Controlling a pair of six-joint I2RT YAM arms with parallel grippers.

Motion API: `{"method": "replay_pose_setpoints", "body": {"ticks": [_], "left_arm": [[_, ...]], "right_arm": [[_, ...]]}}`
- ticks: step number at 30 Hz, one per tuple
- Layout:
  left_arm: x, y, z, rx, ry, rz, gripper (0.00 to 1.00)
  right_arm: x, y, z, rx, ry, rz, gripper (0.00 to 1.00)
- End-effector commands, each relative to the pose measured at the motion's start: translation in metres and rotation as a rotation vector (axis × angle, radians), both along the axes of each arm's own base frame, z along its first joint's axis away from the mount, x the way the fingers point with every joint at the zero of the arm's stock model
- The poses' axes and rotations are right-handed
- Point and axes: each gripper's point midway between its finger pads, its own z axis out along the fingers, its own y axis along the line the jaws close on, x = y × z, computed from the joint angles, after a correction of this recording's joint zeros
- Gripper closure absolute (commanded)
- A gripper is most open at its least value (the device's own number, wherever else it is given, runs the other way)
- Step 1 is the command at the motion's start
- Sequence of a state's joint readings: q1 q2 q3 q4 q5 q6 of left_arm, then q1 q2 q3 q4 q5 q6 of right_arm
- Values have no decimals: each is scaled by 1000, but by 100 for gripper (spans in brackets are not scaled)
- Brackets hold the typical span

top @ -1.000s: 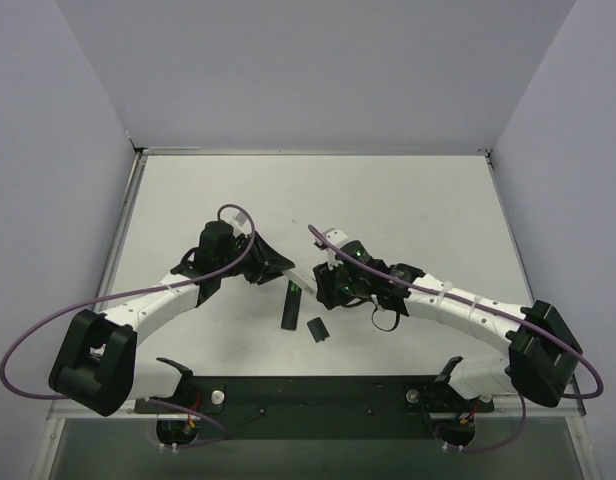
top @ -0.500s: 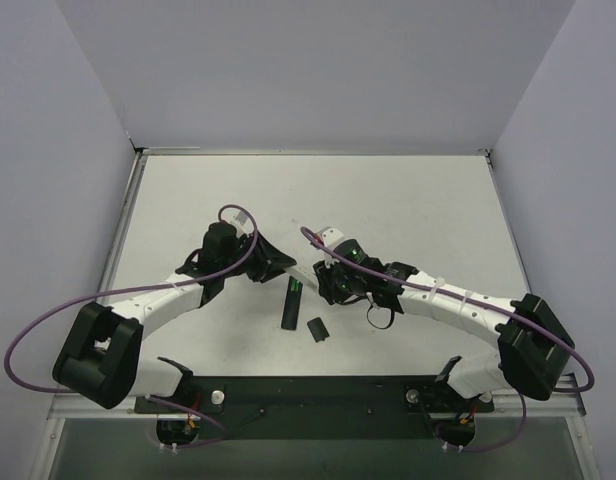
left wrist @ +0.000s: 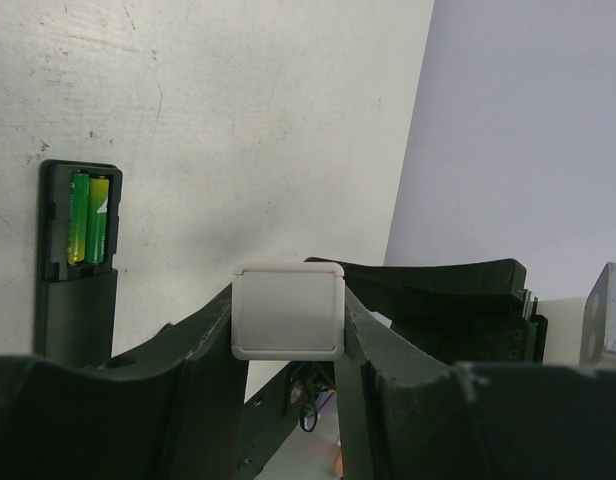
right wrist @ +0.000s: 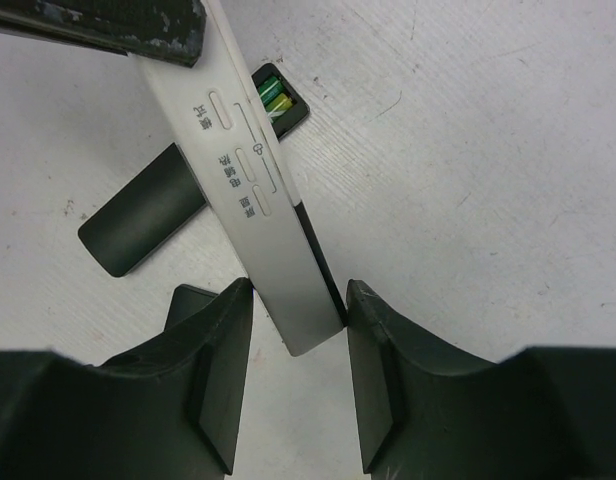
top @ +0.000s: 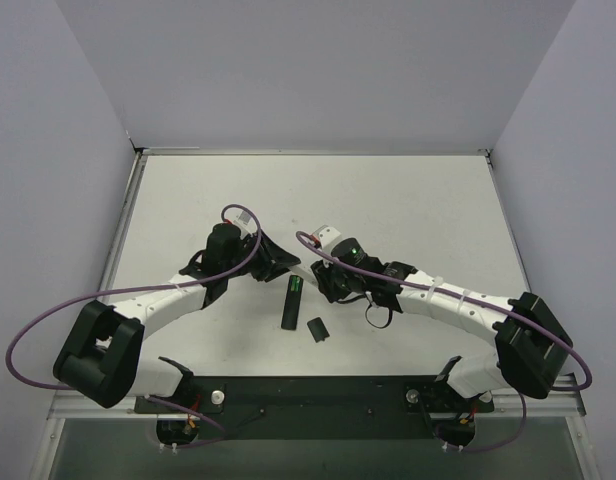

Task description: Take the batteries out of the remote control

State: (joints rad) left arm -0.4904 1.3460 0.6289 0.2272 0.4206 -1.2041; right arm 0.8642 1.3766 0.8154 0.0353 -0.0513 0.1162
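The black remote control [top: 289, 308] lies on the table between the two arms, its slot open with two green batteries [top: 296, 287] inside. The left wrist view shows the remote control [left wrist: 76, 300] and its batteries [left wrist: 88, 218] at lower left. My left gripper [left wrist: 288, 312] is shut on one end of a white stick [left wrist: 288, 310]. The white stick [right wrist: 258, 190] slants over the remote control [right wrist: 138, 220], partly hiding the batteries [right wrist: 272, 97]. My right gripper [right wrist: 298, 300] is closed round the stick's other end, both fingertips touching it.
A small black cover piece [top: 315, 329] lies on the table just near-right of the remote. Purple cables loop off both arms. Grey walls stand along the left, far and right sides of the white table [top: 408, 200].
My right gripper has barely moved, and its jaws have narrowed onto the stick's end. The left gripper edged slightly right, still holding the stick.
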Motion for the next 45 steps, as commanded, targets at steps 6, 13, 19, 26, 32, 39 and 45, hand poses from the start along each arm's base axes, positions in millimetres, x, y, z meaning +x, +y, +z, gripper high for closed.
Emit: {"method": "replay_pose_setpoints", "body": {"ticks": [6,13,19,26,32,39,45], "left_arm": [[-51,-44,26,-145,41,-263,100],[-53,-46,21,-143,50,-269,100],[-54,-47,21,-147,50,-271,100],[-56,-48,19,-145,56,-278,100],[-58,-52,18,-141,50,-290,100],[-59,-52,16,-139,55,-291,100],[-59,-52,19,-138,51,-292,100]], "right_arm": [[43,49,68,207,-227,22,71],[54,58,83,219,-265,26,67],[57,68,85,234,-276,56,64],[63,73,97,254,-318,67,67],[68,78,120,309,-376,72,69],[73,87,133,323,-384,81,64],[75,90,125,305,-361,85,55]]}}
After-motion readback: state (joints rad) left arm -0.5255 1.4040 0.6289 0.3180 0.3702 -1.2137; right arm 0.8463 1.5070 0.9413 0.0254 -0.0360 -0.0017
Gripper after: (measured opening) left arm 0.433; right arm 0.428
